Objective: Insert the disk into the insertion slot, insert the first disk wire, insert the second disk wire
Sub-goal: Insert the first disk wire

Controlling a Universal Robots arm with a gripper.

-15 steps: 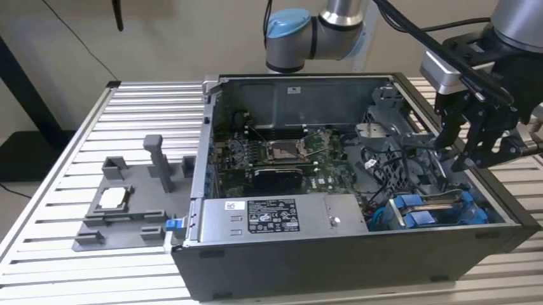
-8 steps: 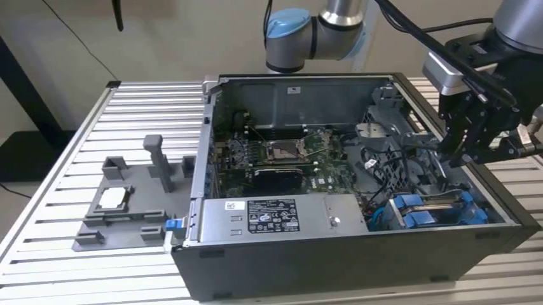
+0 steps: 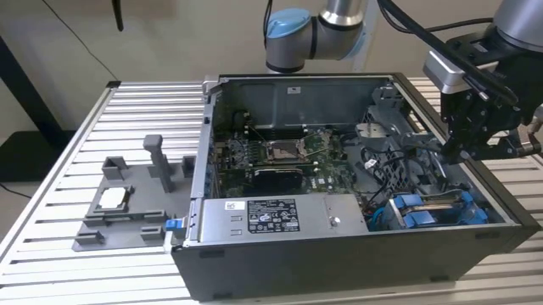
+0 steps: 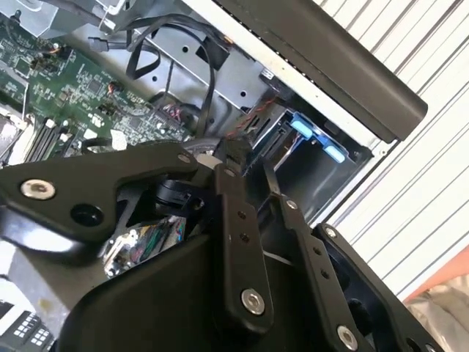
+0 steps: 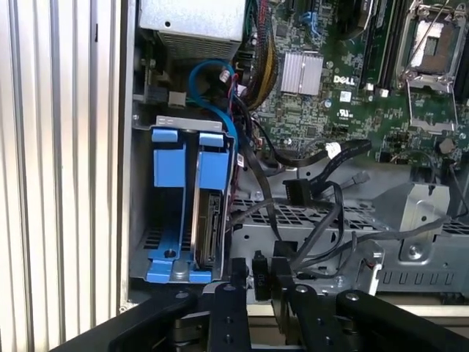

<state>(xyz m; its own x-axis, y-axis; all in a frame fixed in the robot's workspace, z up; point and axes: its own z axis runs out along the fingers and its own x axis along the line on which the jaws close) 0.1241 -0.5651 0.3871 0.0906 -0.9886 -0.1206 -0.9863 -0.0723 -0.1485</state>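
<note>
I am watching the gripper (image 5: 259, 275) hanging over the open computer case (image 3: 339, 267). Its fingers are drawn close together, pinching what I am taking to be a small black plug (image 5: 258, 268) on the end of a wire (dark plug against dark fingers, so I am judging the grasp rather than seeing it cleanly).

The disk (image 5: 207, 229) is sitting on edge in the drive cage (image 5: 145, 246), in the blue carrier nearer the motherboard (image 5: 352, 95). The other blue carrier (image 5: 168, 165) is standing just beside it, on the outer-wall side.

What I am minding is the line from plug to disk. In the exterior view the disk is lying below the gripper (image 3: 454, 151) and a little toward the exterior view's left, well apart from it. Its exposed edge is running alongside the case's outer wall and facing up toward the gripper, and I am judging that its long axis is going down into the cage. By my reckoning the disk step is done, and the first wire is in hand but not yet seated.
</note>
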